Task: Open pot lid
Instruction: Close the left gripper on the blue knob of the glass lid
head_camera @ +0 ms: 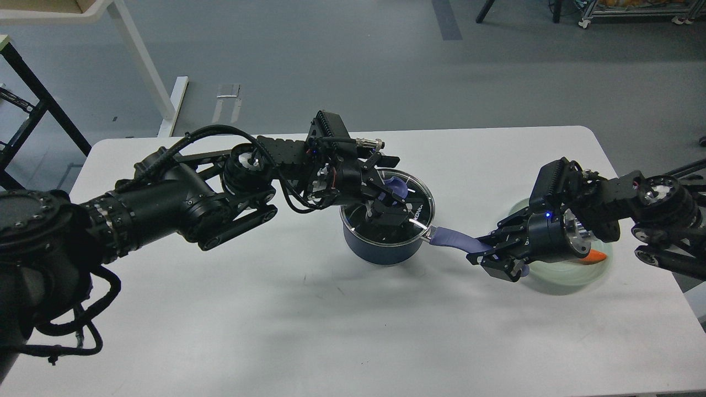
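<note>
The dark navy pot (380,251) stands mid-table with the glass pot lid (420,209) on it. The lid's purple-blue knob (399,187) is partly hidden by my left gripper (390,190). That gripper reaches in from the left, low over the lid. It is open, with one finger on the far side of the knob and one on the near side. My right gripper (479,252) is shut on the end of the pot's long purple-blue handle (449,238).
A pale green glass plate (573,273) with an orange piece (597,256) on it lies under and behind my right wrist, near the right edge of the white table (276,314). Grey floor lies beyond the far edge.
</note>
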{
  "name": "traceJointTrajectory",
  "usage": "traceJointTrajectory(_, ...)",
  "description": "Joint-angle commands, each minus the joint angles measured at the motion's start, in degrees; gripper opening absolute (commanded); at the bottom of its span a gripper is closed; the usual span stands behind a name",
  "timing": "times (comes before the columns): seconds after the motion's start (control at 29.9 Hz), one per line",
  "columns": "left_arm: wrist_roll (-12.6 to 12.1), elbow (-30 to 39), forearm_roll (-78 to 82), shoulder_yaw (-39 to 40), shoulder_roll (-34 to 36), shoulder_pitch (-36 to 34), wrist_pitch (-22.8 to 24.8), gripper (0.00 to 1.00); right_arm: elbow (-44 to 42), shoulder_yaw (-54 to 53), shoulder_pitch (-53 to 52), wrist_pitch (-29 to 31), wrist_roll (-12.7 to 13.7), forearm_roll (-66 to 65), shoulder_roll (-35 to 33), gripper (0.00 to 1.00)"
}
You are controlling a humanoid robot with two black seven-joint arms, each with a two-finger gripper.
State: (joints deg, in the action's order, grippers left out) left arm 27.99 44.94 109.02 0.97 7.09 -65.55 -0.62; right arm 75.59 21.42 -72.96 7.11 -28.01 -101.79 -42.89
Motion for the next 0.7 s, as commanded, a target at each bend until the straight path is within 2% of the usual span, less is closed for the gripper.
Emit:
traceJointTrajectory(0.0, 0.01, -1.26, 0.05, -0.97, -0.15, 0.42, -0.17, 0.99, 0.00, -0.06, 0.10, 0.01, 0.01, 0.01, 0.00, 0.31)
traceJointTrajectory(0.5, 0.01, -1.35, -0.13, -1.06, -0.06, 2.18, -0.34, 0.95, 0.08, -0.06, 0.36, -0.43, 0.01, 0.10, 0.00, 0.32)
traceJointTrajectory(0.67, 0.01, -1.26, -0.13, -1.32, -0.06, 3.15, -0.43, 0.89, 0.00, -0.06, 0.45, -0.43, 0.01, 0.10, -0.09, 0.32)
